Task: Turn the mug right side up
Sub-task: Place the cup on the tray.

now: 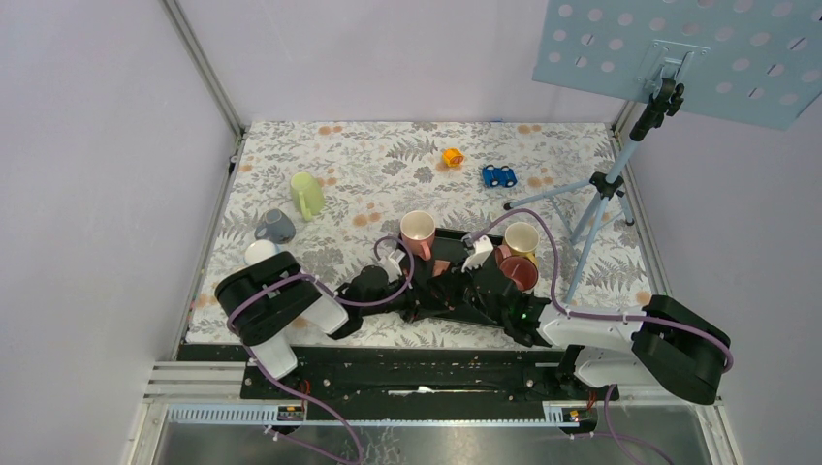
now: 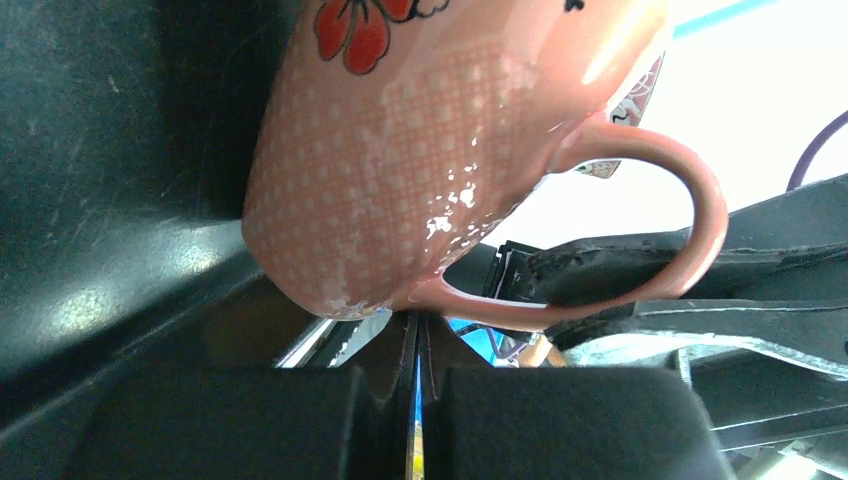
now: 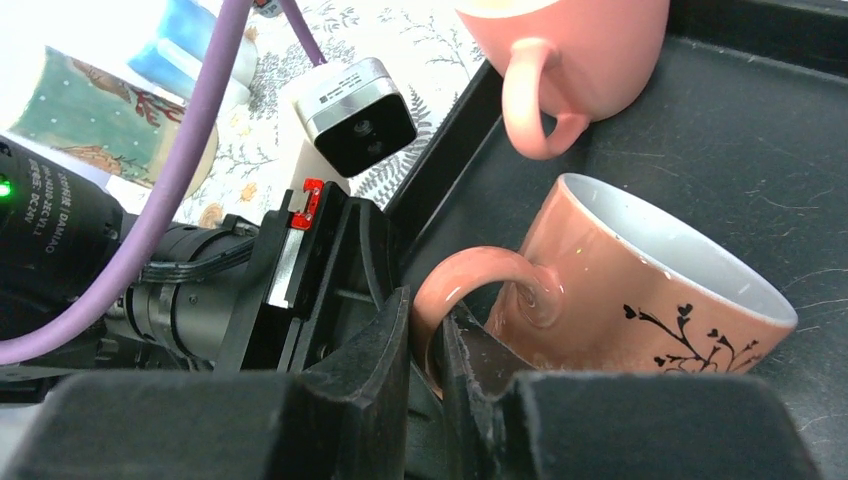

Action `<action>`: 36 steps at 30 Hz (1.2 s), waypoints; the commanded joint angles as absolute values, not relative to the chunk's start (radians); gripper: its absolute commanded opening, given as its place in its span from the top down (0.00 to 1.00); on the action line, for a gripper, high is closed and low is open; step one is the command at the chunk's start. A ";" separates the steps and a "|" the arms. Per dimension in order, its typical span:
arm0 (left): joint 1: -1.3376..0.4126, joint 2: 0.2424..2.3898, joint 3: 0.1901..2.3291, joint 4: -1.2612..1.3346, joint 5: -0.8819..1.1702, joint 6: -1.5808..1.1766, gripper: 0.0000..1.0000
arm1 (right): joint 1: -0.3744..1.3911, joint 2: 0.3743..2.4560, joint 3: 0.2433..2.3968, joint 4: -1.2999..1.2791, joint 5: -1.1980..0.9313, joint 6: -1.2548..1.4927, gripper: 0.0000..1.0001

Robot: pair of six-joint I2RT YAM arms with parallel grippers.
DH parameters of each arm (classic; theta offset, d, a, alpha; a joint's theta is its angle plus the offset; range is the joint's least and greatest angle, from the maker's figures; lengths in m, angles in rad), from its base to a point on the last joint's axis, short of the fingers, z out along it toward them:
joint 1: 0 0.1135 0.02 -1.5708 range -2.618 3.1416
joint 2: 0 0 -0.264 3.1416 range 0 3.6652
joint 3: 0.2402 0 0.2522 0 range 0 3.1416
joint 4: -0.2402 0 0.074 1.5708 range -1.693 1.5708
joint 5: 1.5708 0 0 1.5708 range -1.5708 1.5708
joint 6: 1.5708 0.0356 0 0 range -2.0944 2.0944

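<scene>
The salmon mug [image 3: 640, 290], printed with red flowers and a black sprig of hearts, sits over the black tray [image 3: 750, 180] near the middle of the table, between the two arms. Its white-lined mouth faces upward at a slight tilt, in view of the right wrist camera. Whether its base lies flat on the tray cannot be told.

The right gripper [image 3: 425, 325] is clamped on the mug's handle [image 3: 470, 275]. One finger passes through the loop and the other presses from outside, so the mug's body stands just beyond the fingertips. From the left wrist camera the same dark finger shows inside the loop of the handle.

The left gripper [image 2: 416, 360] has its two fingers pressed together with nothing between them. Its tips lie just under the mug's wall where the handle joins. Contact there cannot be made out.

A plain pink mug [image 3: 570, 50] stands upright at the tray's far left corner, apart from the salmon mug. In the overhead view a yellow mug [image 1: 521, 238] and a dark red mug [image 1: 521, 274] sit at the tray's right end. A green mug [image 1: 306, 195] and a grey mug [image 1: 275, 227] lie on the leaf-patterned cloth [image 1: 388, 160] to the left.
</scene>
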State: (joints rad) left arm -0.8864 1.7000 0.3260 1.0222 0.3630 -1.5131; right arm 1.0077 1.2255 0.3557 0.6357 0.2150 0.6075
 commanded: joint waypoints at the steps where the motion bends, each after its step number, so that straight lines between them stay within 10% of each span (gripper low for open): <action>1: -0.881 1.666 0.306 1.015 0.319 -1.481 1.00 | 1.021 1.177 0.363 0.695 0.135 0.630 0.85; 36: -0.873 1.645 0.342 0.851 0.290 -1.424 1.00 | 1.203 1.252 0.338 0.661 0.359 0.559 0.91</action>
